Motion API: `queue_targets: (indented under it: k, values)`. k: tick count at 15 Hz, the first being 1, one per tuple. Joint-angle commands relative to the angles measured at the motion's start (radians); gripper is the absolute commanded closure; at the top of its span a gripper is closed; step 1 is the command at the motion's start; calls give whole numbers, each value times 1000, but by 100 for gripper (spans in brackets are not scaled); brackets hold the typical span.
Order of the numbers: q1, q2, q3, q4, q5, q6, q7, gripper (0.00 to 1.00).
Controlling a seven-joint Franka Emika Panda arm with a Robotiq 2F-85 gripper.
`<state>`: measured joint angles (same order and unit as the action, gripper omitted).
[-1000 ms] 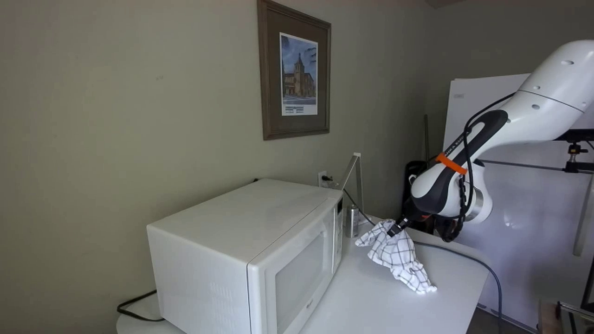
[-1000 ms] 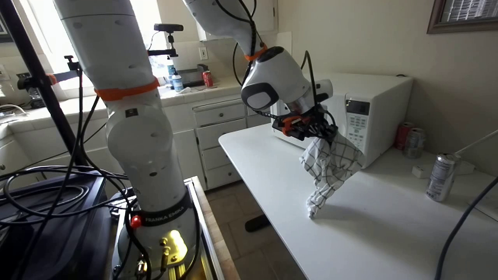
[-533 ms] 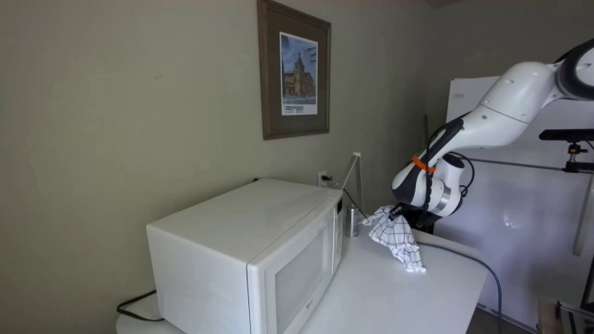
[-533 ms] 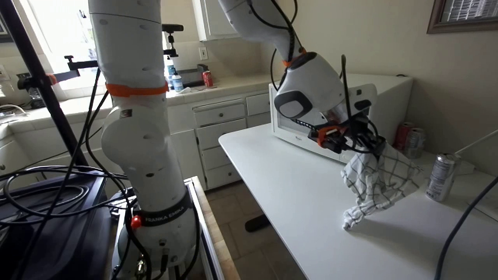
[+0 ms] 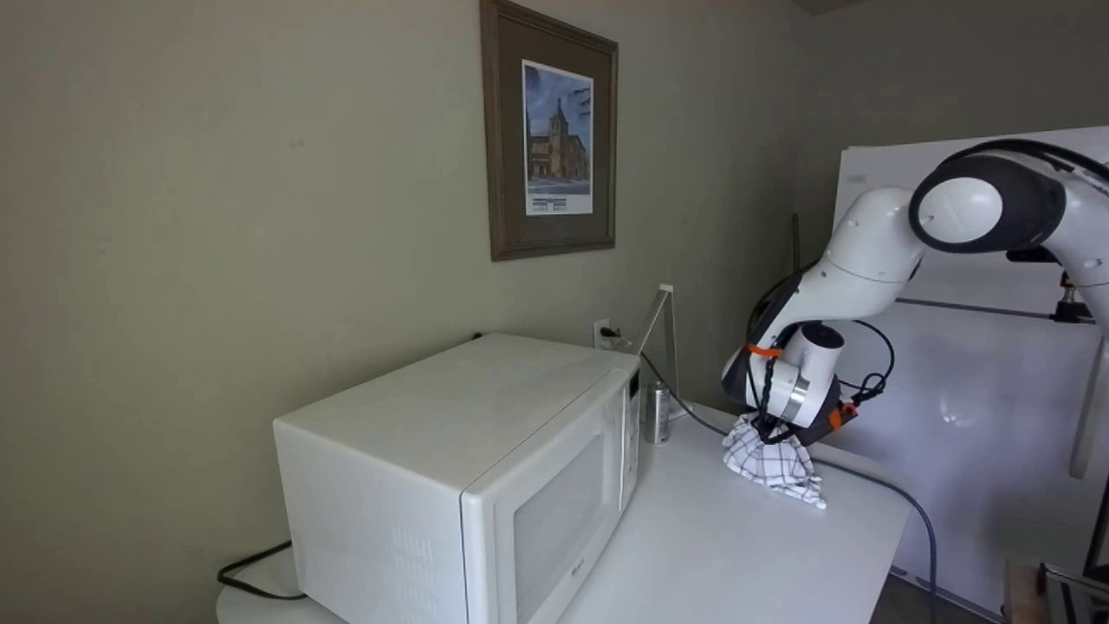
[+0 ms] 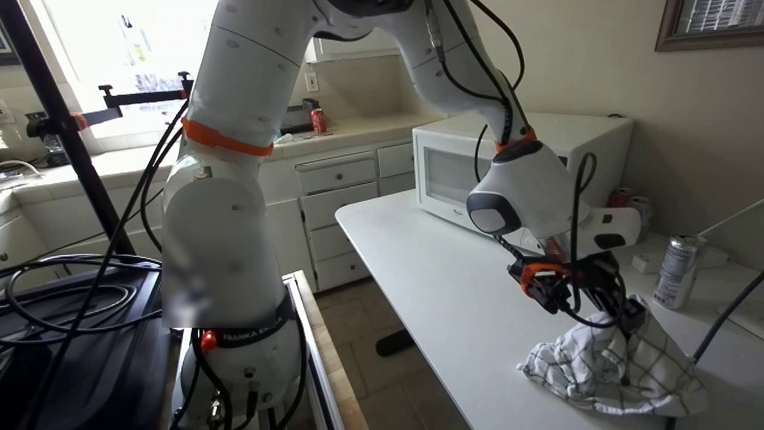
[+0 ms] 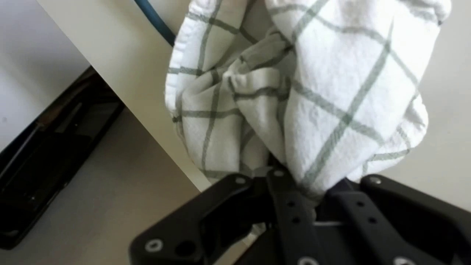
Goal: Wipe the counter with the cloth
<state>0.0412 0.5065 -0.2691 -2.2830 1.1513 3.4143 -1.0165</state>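
The cloth (image 6: 597, 370) is white with dark grid lines. It is bunched below my gripper (image 6: 627, 325), and its lower folds appear to rest on the white counter (image 6: 430, 263). The cloth (image 5: 774, 464) also shows in an exterior view at the far end of the counter (image 5: 719, 546), partly behind the arm. In the wrist view, the black fingers of my gripper (image 7: 312, 187) are closed on a gathered fold of the cloth (image 7: 342, 88). The fingertips themselves are covered by the fabric. The cloth lies near the counter's edge there.
A white microwave (image 5: 537, 485) stands on the counter against the wall. A silver can (image 6: 677, 272) stands beside the cloth, toward the wall. More cans (image 6: 621, 197) stand by the microwave. A dark cable (image 7: 154, 18) crosses the counter beside the cloth. A white fridge (image 5: 970, 390) stands beyond.
The arm has reached farther from its base and lowered. The cloth hung in the air before; it has moved along the counter away from the microwave and is now bunched low on it.
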Motion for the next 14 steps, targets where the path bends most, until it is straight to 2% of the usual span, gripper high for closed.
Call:
queue_targets:
  k: [1, 3, 7, 8, 10, 11, 12, 14]
  values:
    - [154, 145, -194, 64, 111, -128, -2, 97]
    - [249, 213, -308, 50, 60, -231, 92, 97]
    - [452, 348, -534, 55, -119, -457, 373, 97]
    - [482, 372, -570, 76, -165, -497, 433, 97]
    - [496, 368, -586, 122, -199, -546, 467, 97]
    - [399, 275, -491, 125, -361, -488, 539, 97]
    - [380, 267, -463, 150, -420, -476, 569, 97]
    - [298, 240, -355, 194, -592, -402, 659, 97]
